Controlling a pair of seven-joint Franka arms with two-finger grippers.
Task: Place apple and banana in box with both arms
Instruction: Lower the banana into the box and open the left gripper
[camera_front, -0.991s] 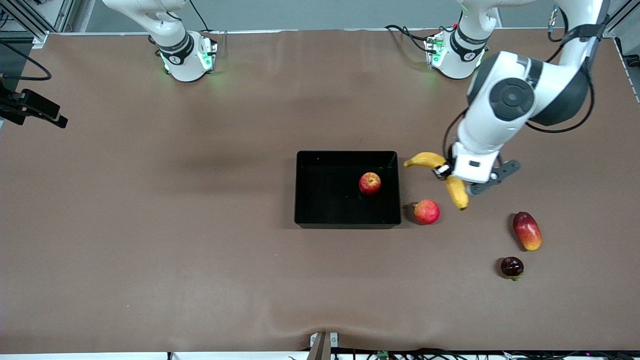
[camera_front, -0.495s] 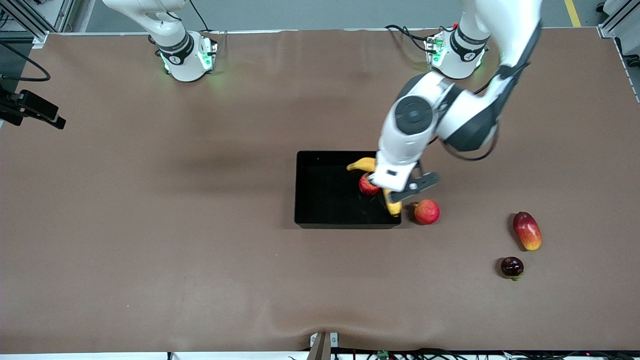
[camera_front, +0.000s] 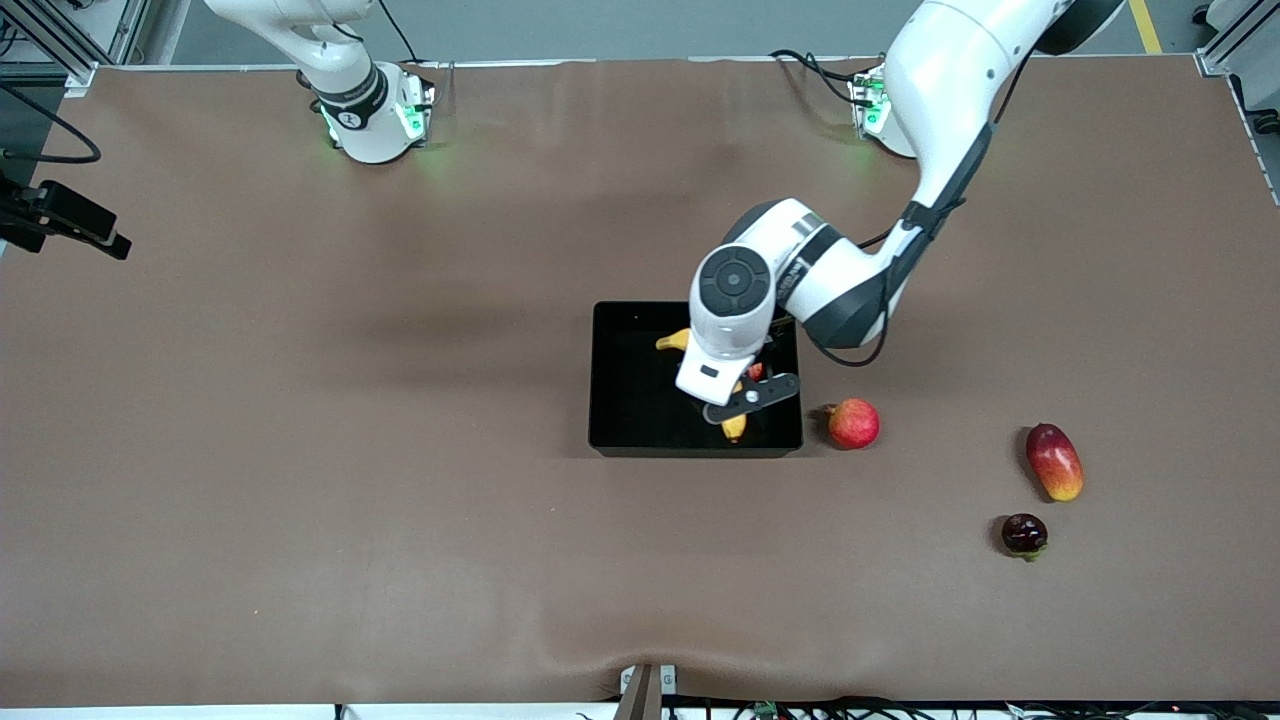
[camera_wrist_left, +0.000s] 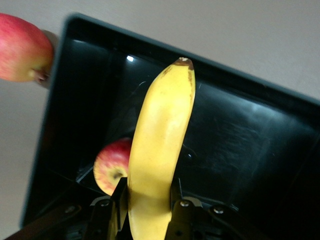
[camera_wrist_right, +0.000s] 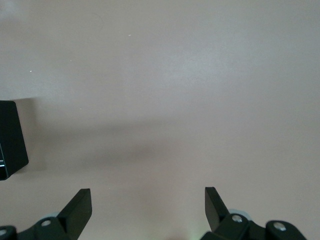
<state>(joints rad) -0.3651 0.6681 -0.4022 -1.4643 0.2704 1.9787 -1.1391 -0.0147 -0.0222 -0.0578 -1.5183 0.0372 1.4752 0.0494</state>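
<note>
Front view: apple (camera_front: 756, 371) already in the box (camera_front: 620, 380), mostly hidden under my left gripper (camera_front: 733, 392). Banana (camera_front: 735, 428) over the box, unreleased; long axis runs from the box's base-side wall toward its camera-side wall.

Left wrist view: fingers clamp the banana's middle, tip toward the box wall.

Right wrist view: my right gripper (camera_wrist_right: 148, 207) waits, spread wide over bare table (camera_wrist_right: 200, 75) well away from the box.

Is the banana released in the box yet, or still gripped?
Still gripped. In the left wrist view the left gripper pinches the banana between its fingers, over the box beside the apple.
</note>
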